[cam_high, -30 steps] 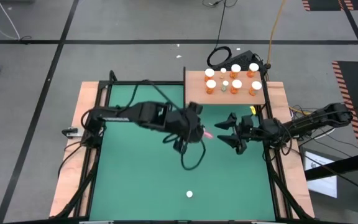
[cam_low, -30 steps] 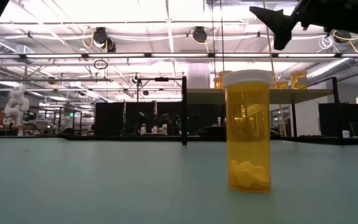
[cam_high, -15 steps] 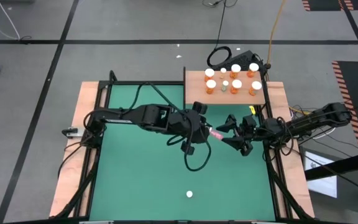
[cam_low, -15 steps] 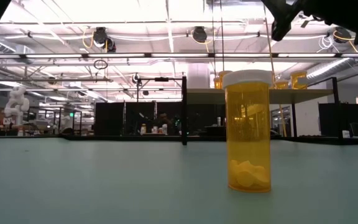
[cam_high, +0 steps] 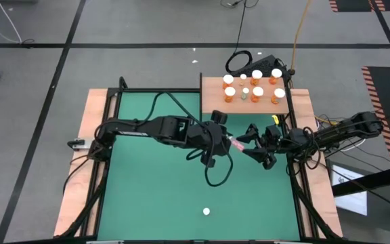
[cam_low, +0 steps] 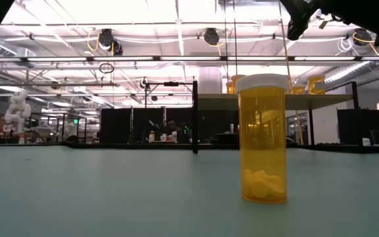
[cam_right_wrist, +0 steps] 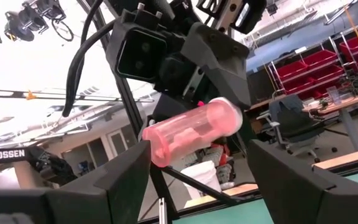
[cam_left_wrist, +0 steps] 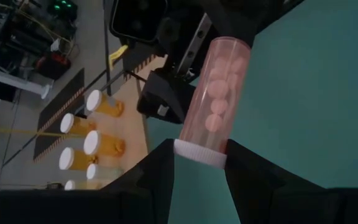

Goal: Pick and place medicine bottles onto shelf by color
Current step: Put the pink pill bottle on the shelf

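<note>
Left gripper point(cam_left_wrist: 201, 163) pinches the pink bottle point(cam_left_wrist: 215, 102) by its cap, above the green mat point(cam_high: 154, 196). Right gripper point(cam_right_wrist: 197, 180) is spread wide around that bottle, seemingly not touching.

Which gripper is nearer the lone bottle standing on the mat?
Left, narrowly. The left gripper, holding a pink bottle, is up-mat from the lone bottle; the open right gripper faces it from slightly farther right.

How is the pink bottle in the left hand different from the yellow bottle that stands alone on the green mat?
The pink bottle is tinted pink; the lone yellow bottle is amber. The pink bottle is held in the air by the left hand, gripped at its cap end, lying sideways; the yellow bottle stands upright on the mat, untouched. Both are translucent, have white caps and hold pills.
</note>
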### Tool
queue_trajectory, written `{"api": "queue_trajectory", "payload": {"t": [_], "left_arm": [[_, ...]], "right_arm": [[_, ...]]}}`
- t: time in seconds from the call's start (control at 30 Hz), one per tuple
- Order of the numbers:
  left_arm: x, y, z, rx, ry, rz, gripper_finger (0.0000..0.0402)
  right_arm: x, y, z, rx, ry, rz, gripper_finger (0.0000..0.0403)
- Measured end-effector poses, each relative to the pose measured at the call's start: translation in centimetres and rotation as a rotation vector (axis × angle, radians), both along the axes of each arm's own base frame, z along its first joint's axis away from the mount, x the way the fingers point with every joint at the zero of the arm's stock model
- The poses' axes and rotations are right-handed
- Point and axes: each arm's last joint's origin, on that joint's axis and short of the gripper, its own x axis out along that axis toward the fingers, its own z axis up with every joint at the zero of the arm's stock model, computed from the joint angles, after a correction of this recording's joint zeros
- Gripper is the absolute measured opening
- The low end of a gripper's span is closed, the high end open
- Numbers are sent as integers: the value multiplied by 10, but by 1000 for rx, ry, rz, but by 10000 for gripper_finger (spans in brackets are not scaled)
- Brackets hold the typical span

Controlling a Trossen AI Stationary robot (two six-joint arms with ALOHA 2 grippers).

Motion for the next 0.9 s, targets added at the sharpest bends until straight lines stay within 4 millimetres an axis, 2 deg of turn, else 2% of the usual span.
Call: {"api": "queue_trajectory", "payload": {"t": [0.17,0.3,0.63,0.8,0.9], "left_arm": [[-2,2,-2,51,25,60,133],[-3,5,-3,67,34,89,133],[-3,7,-4,51,41,106,133],[-4,8,-4,45,47,113,133],[-2,7,-12,48,66,113,133]], "right_arm": [[0,0,0,2,4,-7,263],[1,-3,-3,43,36,-92,267],[2,-4,-4,47,48,-124,307],[1,-4,-2,46,33,-126,306],[1,-4,-2,33,31,-132,298]]}}
